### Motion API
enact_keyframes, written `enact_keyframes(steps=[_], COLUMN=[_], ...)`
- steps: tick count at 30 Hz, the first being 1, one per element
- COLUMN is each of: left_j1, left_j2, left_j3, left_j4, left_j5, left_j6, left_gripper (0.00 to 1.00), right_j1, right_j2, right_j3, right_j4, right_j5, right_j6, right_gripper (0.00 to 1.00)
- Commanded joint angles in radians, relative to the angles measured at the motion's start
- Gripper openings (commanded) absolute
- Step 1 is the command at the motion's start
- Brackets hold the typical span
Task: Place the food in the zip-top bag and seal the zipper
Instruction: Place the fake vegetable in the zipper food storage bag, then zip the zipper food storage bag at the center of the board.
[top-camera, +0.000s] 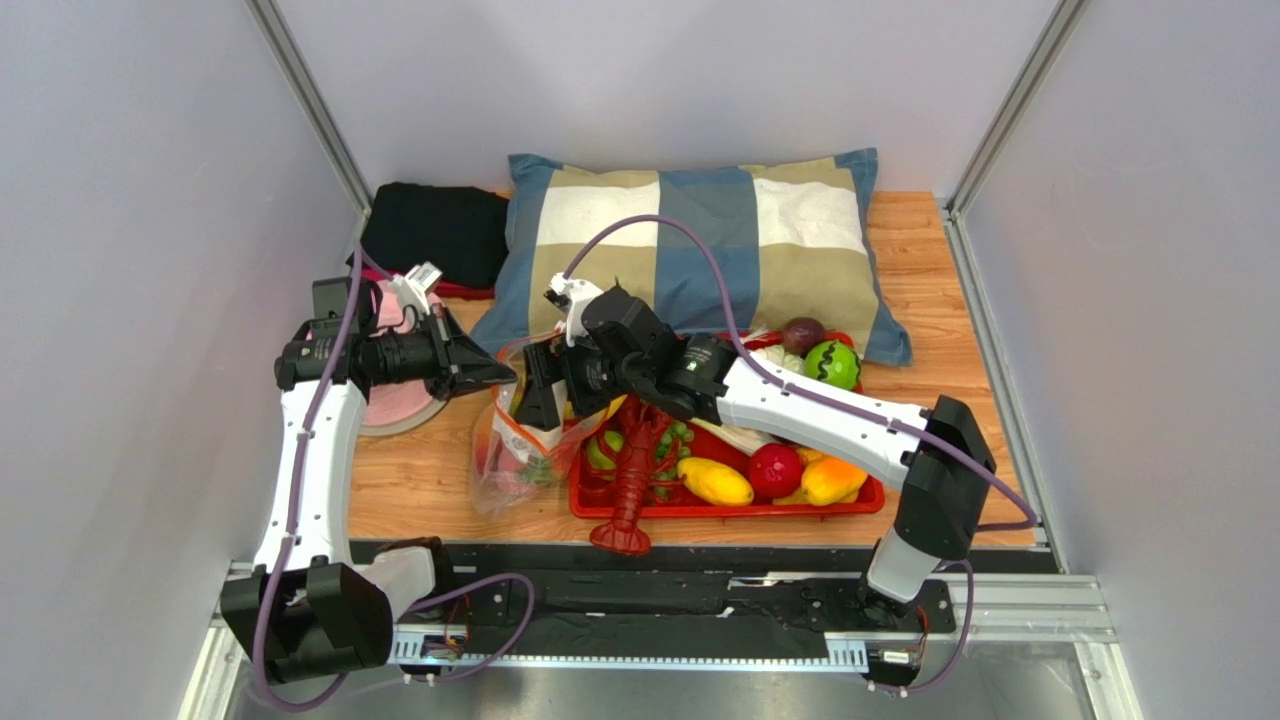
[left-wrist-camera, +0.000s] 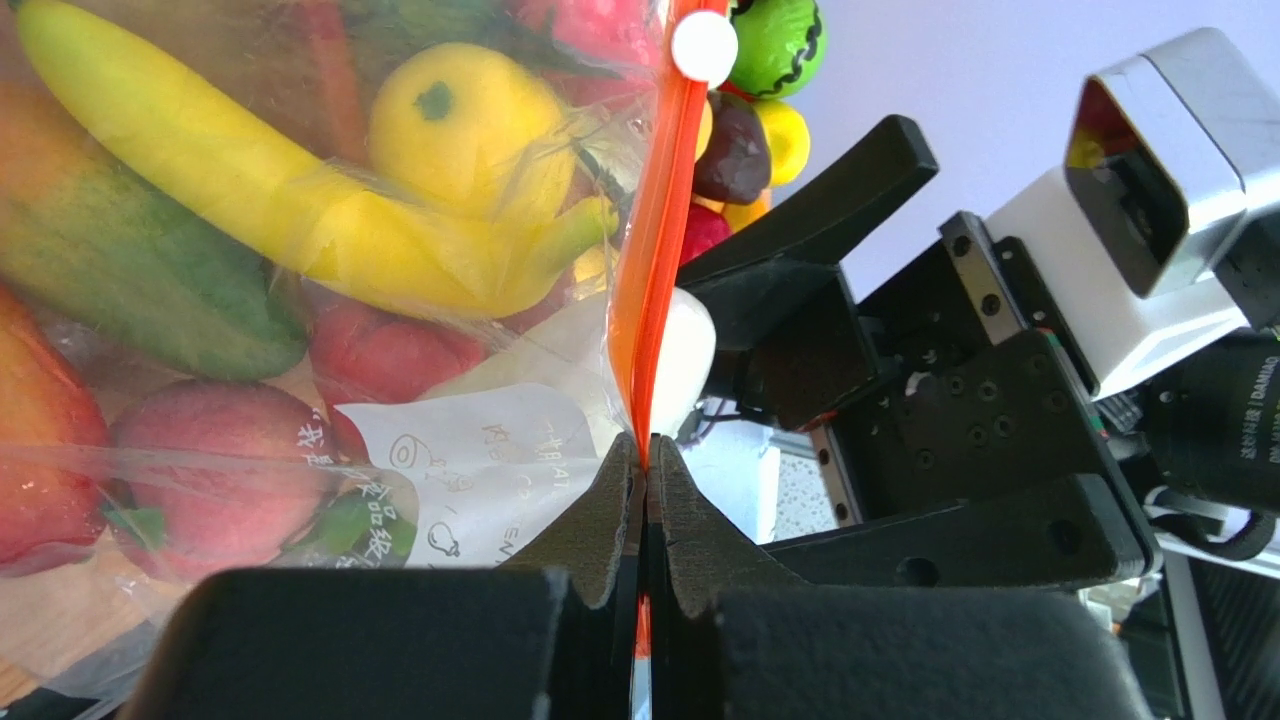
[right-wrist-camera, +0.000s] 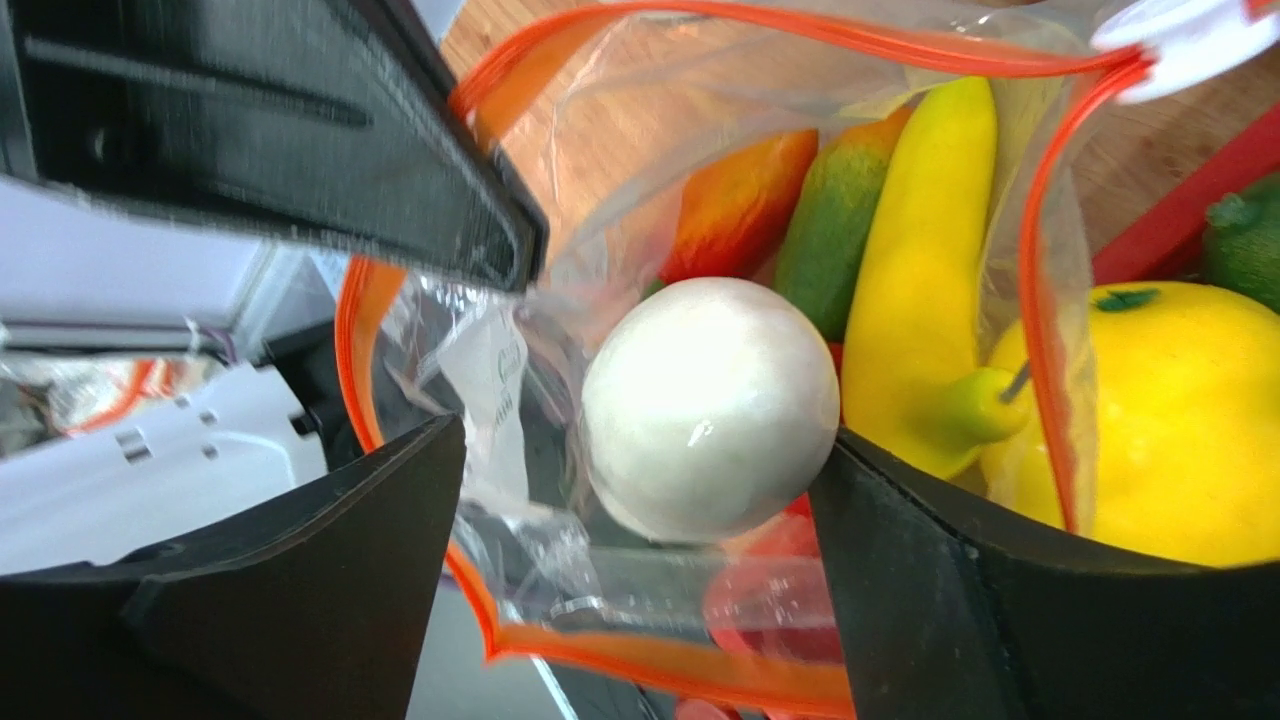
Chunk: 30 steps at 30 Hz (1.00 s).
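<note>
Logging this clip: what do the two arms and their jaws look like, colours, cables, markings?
Both the left arm and right arm have white link shells with black joint housings. A purple cable runs along each. The jaws are matte black, wedge-shaped, with textured inner faces. No markings are legible.

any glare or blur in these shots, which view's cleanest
top external: evenly lit, sharp throughout, cleanest; left wrist: white glare on the zip-top bag film, left gripper very close and soft; right wrist: small highlight on the white radish
</note>
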Motion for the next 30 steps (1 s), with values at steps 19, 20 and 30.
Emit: enact_keyframes(steps=[19,20,30], left_j1=[0.013,0.013,0.013], left_j2=[-0.017,-0.017,-0.039], left_j3=[0.069,0.074,0.096], left_j4=[-0.128,-0.144,-0.210], left_j5=[0.000,-0.005,-0.061], left_j6=[0.189,0.198,0.278], left_gripper=[0.00,0.00,0.00], right_j1=[-0.173,-0.173,-0.173], right_j2=[-0.189,-0.177,-0.059], right_j3=[-0.124,-0.116,-0.083], right_j4=[-0.115,-0.110,-0.072], right_j5=[-0.131,-0.142,-0.306], right_j6=[-0.253,-0.251,-0.225], right_gripper=[0.66,0.66,0.01])
